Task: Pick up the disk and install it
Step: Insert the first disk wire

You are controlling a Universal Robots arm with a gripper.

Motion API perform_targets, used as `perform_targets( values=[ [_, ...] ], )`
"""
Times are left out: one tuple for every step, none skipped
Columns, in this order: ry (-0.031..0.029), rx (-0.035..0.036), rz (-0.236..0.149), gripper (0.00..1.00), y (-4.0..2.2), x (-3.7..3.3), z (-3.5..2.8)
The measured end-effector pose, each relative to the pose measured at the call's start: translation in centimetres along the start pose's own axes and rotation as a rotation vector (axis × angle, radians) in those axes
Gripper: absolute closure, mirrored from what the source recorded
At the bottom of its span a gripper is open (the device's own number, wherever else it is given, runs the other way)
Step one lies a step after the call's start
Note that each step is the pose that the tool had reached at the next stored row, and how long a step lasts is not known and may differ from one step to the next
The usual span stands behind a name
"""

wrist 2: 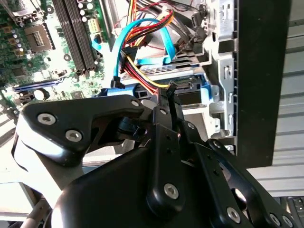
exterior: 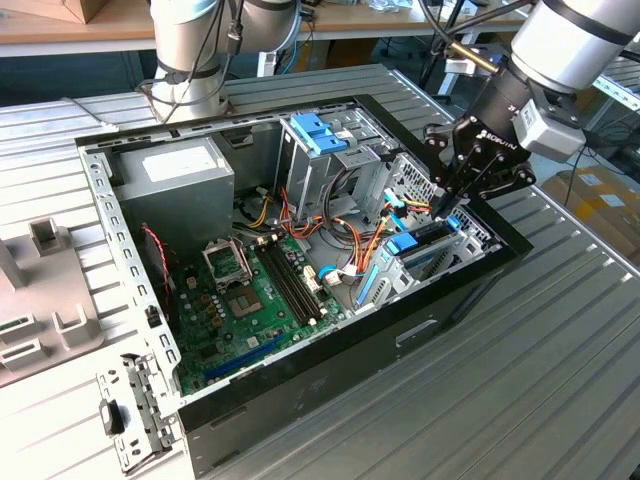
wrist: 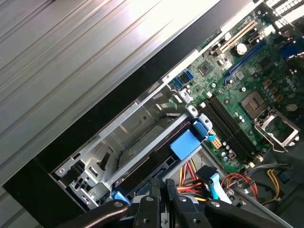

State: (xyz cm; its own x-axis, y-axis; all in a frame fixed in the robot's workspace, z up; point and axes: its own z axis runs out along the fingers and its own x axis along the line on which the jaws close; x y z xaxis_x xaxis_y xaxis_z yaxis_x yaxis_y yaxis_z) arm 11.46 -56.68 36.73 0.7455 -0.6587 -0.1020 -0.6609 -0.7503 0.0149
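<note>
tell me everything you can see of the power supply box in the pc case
The power supply box is a grey sheet-metal box with a white sticker on its top face. It lies flat in a far corner of the open computer case, at the exterior view's left, against the case frame and next to the green motherboard. Nothing is gripping it.

Silver-grey arm [exterior: 570, 40] with a black linkage claw [exterior: 450, 205] (silver screw heads dot its links).
</note>
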Motion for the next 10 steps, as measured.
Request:
perform_targets(
  values=[
    [0.0001, -0.0001, 0.000, 0.83, 0.00, 0.00, 0.00],
    [0.0001, -0.0002, 0.000, 0.83, 0.00, -0.01, -0.01],
    [0.0001, -0.0002, 0.000, 0.83, 0.00, -0.02, -0.01],
    [0.0001, -0.0001, 0.000, 0.83, 0.01, -0.02, -0.01],
    [0.0001, -0.0001, 0.000, 0.83, 0.01, -0.02, -0.01],
    [0.0000, 0.0000, 0.001, 0.83, 0.01, -0.02, 0.00],
    [-0.0001, 0.0003, 0.004, 0.83, 0.01, -0.02, 0.00],
    [-0.0001, 0.0008, 0.009, 0.83, 0.00, -0.02, 0.00],
    [-0.0001, 0.0015, 0.016, 0.83, 0.01, -0.02, -0.01],
    [-0.0002, 0.0022, 0.024, 0.83, 0.00, -0.02, -0.01]
  ],
)
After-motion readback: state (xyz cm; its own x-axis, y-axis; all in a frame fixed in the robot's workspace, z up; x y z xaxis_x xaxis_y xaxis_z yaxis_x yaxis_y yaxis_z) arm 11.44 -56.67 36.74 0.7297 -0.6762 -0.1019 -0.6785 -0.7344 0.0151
